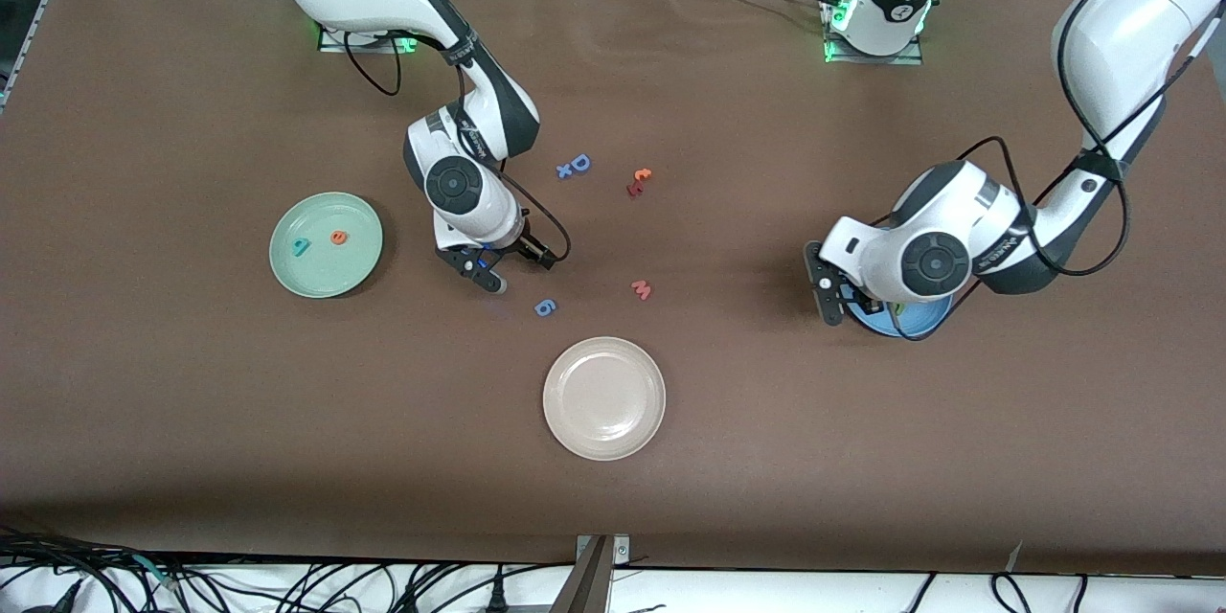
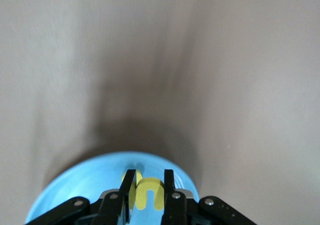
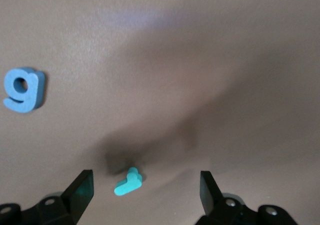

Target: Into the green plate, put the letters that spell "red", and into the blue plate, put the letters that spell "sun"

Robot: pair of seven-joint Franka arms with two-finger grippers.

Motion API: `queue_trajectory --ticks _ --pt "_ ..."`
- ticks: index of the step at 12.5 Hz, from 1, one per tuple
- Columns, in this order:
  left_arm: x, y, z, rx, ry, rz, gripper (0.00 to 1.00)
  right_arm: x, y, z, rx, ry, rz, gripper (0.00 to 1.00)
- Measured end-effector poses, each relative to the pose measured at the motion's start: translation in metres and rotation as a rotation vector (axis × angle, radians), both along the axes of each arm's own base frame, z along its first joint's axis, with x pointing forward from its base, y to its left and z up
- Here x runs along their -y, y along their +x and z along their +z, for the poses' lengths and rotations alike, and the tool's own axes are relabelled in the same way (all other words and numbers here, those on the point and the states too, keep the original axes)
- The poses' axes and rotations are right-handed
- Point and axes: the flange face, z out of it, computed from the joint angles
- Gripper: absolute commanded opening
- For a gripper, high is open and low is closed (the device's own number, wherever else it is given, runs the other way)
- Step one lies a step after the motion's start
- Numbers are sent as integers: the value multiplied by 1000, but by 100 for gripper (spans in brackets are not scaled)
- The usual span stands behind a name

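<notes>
The brown surface (image 1: 192, 421) carries three plates. The green plate (image 1: 326, 243), toward the right arm's end, already holds the teal "d" (image 1: 301, 247) and the orange "e" (image 1: 338, 237). The cream plate (image 1: 603, 397) sits near the edge closest to the front camera. The blue plate (image 1: 905, 318), toward the left arm's end, is mostly hidden under the left arm.

The left tool (image 2: 148, 190) hangs just over the blue plate, pinched narrow on the yellow "u" (image 2: 149, 194); a green letter can be partly seen on that plate.

The right tool (image 3: 145, 190) hangs low over the surface beside the green plate, its fingers spread wide either side of the small teal "r" (image 3: 128, 182), which lies flat near the blue "g" (image 1: 544, 307).

So "red" looks two-thirds done, with the "r" about to be gripped; "sun" is under way, its count unclear.
</notes>
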Motion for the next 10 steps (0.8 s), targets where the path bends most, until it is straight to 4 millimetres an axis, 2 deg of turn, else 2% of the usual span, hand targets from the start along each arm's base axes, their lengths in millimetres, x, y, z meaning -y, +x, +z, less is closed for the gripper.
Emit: queue_trajectory --ticks 2,3,4,5,6,7,8,10 --pt "-22 -6 -11 -14 22 6 0 -6 -4 0 -6 8 -2 82" --pt "-32 -10 -17 -16 42 0 0 -8 -6 -1 -8 9 -2 73" --pt "-43 -13 -22 -21 54 1 0 -9 -7 -3 -11 8 -1 73" --pt "-52 -16 -26 -29 54 5 6 -9 -8 -5 -15 6 -2 72" --pt "-58 -17 -27 -34 51 5 28 -9 -9 -8 -18 4 -2 64" --pt "-61 -18 -29 -34 49 3 91 -9 -9 -10 -21 2 -1 61" --pt "-62 -18 -29 -33 52 0 100 -9 -10 -11 -23 1 -1 54" --pt "-61 -18 -28 -31 51 -3 100 -11 -8 -9 -15 7 -2 47"
